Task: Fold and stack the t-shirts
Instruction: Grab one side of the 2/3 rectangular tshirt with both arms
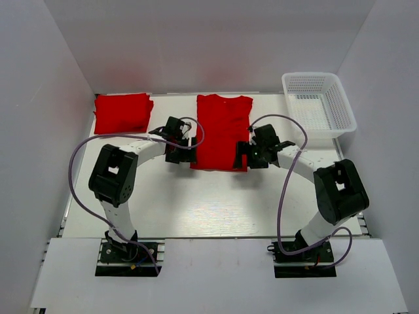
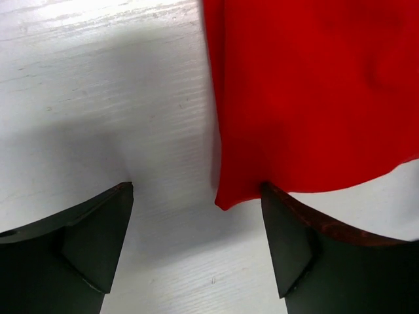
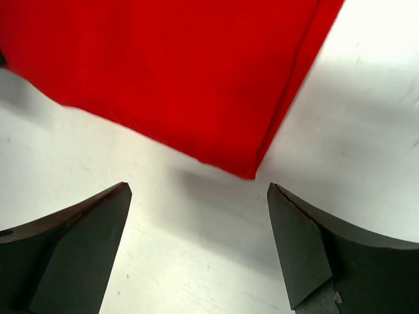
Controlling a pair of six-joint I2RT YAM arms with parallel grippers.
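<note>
One red t-shirt lies flat at the table's middle back, folded into a long strip. A second t-shirt, folded into a square, rests at the back left. My left gripper is open at the strip's near left corner. In the left wrist view that t-shirt corner sits between the fingers, right against the right finger. My right gripper is open at the near right corner. In the right wrist view the t-shirt corner lies just ahead of the gap, apart from both fingers.
A white mesh basket stands at the back right, with nothing visible inside. White walls close in the table on the left, right and back. Purple cables loop from both arms over the table's near half.
</note>
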